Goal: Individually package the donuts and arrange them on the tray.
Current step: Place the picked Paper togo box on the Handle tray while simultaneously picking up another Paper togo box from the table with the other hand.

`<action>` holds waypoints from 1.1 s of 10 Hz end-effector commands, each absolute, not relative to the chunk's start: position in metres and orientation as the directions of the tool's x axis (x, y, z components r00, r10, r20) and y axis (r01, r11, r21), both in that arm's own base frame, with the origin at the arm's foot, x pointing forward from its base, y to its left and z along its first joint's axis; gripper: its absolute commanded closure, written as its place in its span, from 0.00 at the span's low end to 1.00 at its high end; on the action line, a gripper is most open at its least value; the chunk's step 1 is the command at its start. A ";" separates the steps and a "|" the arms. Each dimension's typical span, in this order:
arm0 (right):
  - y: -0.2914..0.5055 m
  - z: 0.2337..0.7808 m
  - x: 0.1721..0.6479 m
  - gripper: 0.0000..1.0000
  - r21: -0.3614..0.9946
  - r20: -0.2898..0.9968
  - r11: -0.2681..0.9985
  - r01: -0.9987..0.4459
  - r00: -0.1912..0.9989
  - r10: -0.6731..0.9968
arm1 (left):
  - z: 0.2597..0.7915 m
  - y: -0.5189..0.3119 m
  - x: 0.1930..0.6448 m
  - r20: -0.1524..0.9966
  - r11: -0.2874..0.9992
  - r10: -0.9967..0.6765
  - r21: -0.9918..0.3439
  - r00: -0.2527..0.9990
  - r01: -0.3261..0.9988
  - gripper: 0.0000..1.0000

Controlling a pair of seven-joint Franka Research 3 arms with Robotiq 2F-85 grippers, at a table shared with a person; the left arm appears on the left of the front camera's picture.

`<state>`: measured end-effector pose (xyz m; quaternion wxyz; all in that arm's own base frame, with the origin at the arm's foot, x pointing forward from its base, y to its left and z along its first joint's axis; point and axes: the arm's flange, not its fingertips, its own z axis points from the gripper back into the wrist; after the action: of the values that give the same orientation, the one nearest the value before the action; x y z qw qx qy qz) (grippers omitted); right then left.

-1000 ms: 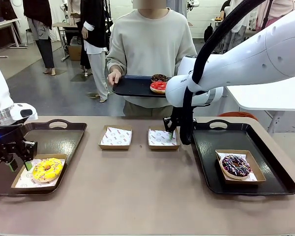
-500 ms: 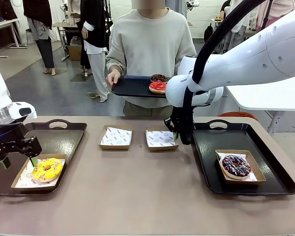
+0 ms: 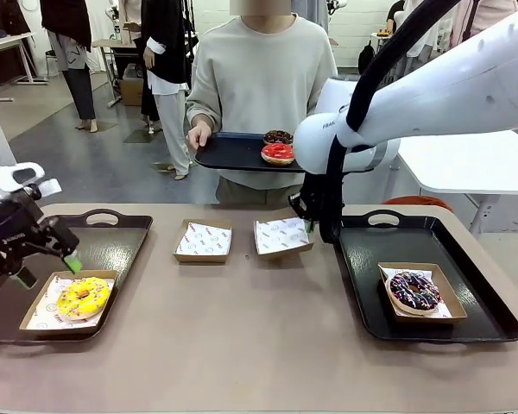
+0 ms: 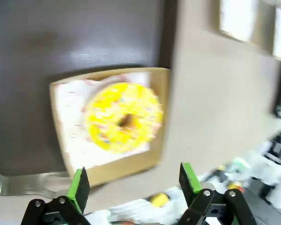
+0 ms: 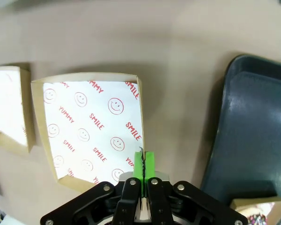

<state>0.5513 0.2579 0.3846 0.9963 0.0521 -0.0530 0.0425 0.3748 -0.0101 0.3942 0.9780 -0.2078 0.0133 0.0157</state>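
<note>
Leftward, the left tool [image 4: 133, 180] hung released above the yellow donut [image 3: 83, 297], boxed on the left tray [image 3: 112, 246]. Behind, a person's tray [image 3: 233, 151] carried the red donut [image 3: 277, 153] and chocolate donut [image 3: 279, 136]. The right tool [image 5: 144, 161] clenched the edge of a tilted box [image 3: 281, 235]. The sprinkled donut [image 3: 413, 291] sat boxed on the right tray [image 3: 371, 259].

A thick black cable [image 3: 373, 65] is running along the white, rounded right arm [image 3: 466, 78]. The left gripper [image 4: 133, 178] and right gripper [image 5: 144, 159] are showing black linkages, silver screws and green pads [image 4: 77, 185]. The person is wearing a pale long-sleeved sweatshirt [image 3: 263, 78].
</note>
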 end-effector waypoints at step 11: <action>0.274 0.488 0.563 1.00 0.057 0.057 0.998 -0.021 0.998 0.018 | 0.388 0.159 0.275 0.038 0.283 0.214 -0.959 0.976 -0.024 0.00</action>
<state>0.5565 0.2706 0.4863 0.9983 0.0426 -0.0300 0.0273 0.2804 0.1563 0.3963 0.8128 -0.5752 -0.0559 0.0738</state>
